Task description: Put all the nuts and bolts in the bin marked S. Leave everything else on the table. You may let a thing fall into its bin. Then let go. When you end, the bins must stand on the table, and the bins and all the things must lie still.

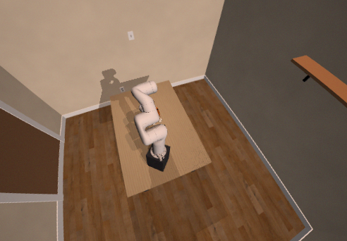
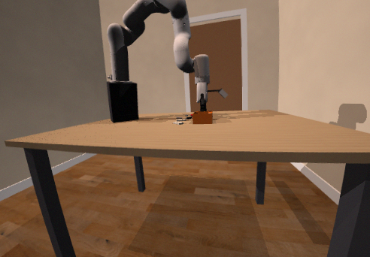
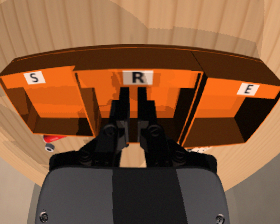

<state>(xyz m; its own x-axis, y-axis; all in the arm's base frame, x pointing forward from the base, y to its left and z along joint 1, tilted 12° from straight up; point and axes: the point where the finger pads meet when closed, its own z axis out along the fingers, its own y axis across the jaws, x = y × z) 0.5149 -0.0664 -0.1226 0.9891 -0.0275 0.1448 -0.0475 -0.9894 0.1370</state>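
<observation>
An orange bin with three compartments stands on the wooden table. The compartments are marked S (image 3: 54, 99), R (image 3: 138, 92) and E (image 3: 233, 112). The bin also shows in the exterior view (image 2: 202, 117). My gripper (image 3: 133, 97) points straight down, with its fingertips low over the middle compartment, R. The fingers stand nearly together and I see nothing between them. In the exterior view the gripper (image 2: 203, 104) is just above the bin's rim. A small red thing (image 3: 50, 140) lies on the table by the S end of the bin. What the compartments hold is mostly hidden.
Several small loose things (image 2: 180, 121) lie on the table beside the bin, too small to name. The arm's black base (image 2: 122, 101) stands at the table's near end. In the top view the arm (image 1: 149, 121) hides most of the bin.
</observation>
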